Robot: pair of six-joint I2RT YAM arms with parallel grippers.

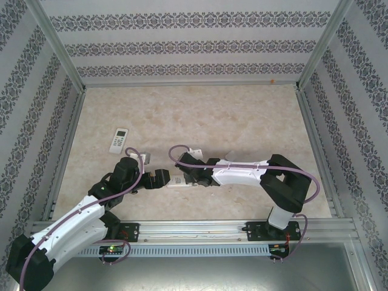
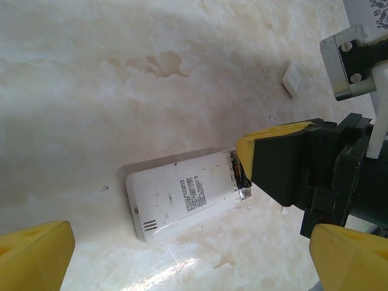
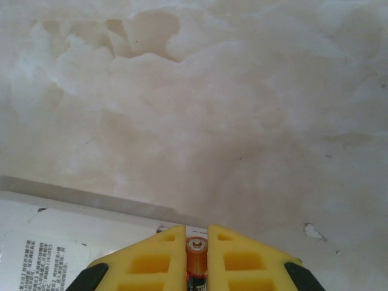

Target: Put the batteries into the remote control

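Early days by the look: pinching 1 battery (image 3: 196,257) in right gripper (image 3: 196,233) at remote (image 2: 182,194)'s right end, not seated yet, left gripper (image 2: 191,257) gaping, empty

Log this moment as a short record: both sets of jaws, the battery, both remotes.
right jaws: shut on a copper-coloured battery, at one end of the face-down remote
left jaws: open wide, over the table near that remote
face-down remote: flat on the table, label up
second remote: buttons up, beyond the left arm, untouched
small white piece: loose on the table, possibly the battery cover
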